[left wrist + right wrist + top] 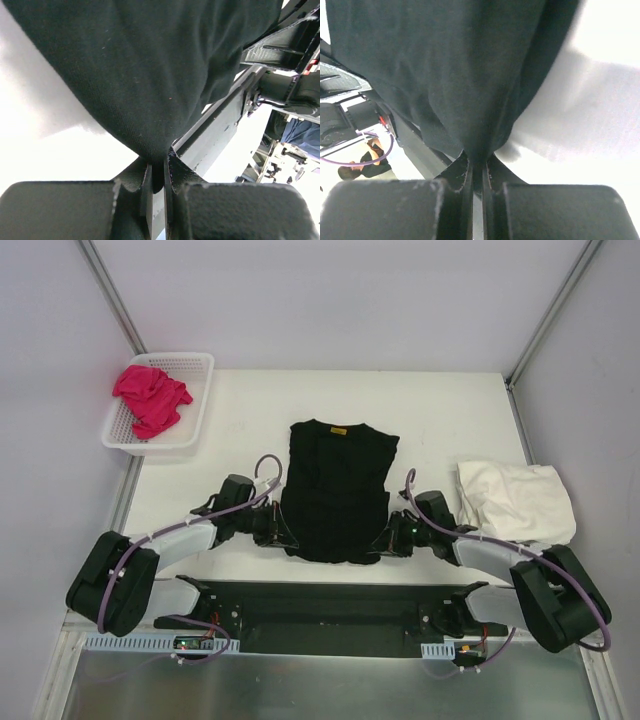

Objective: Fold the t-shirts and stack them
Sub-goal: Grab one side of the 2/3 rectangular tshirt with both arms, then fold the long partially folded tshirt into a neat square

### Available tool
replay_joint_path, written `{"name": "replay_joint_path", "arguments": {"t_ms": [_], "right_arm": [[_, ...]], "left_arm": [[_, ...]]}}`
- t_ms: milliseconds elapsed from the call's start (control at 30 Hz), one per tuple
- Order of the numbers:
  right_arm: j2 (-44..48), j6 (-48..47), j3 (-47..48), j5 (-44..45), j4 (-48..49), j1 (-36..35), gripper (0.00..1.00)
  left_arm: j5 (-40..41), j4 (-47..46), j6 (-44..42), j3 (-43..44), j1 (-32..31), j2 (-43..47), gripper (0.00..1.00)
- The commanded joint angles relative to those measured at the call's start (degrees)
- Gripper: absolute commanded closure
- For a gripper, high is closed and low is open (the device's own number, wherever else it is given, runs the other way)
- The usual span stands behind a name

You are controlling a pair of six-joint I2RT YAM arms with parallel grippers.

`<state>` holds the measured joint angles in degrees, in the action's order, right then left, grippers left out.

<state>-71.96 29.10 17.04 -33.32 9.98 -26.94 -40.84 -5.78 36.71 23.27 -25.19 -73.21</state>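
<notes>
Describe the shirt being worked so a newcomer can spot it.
On the white table, look mid near side. The black t-shirt lies there, left end effector and right end effector each pinching its near edge. Only dark garment: pink t-shirt is in the basket, cream t-shirt lies right.

Overhead plus two wrist close-ups.
Wrist cameras look along their fingers (139,182), tight on the tee (335,490) that overhead sees whole.
</notes>
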Motion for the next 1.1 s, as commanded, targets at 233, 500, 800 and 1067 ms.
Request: {"name": "replay_joint_path", "arguments": {"t_ms": [233,500,800,1067], "right_arm": [[8.9,-4.7,9.5,0.0,-5.3,0.6,0.99],[7.7,-6.5,15.0,1.2,-5.6,2.2,0.99],[5.1,-9.3,21.6,0.5,-7.4,7.0,0.99],[-0.4,-10.7,28.0,0.7,-7.9,9.8,0.99]], "left_arm": [[-1.1,8.8,-5.5,10.8,-0.6,7.0,1.00],[2.3,13.2,-9.9,19.4,-0.1,7.3,1.00],[4.5,14.3,-12.9,26.5,2.5,4.8,1.00],[4.6,14.4,-14.5,30.6,5.2,0.4,1.00]]}}
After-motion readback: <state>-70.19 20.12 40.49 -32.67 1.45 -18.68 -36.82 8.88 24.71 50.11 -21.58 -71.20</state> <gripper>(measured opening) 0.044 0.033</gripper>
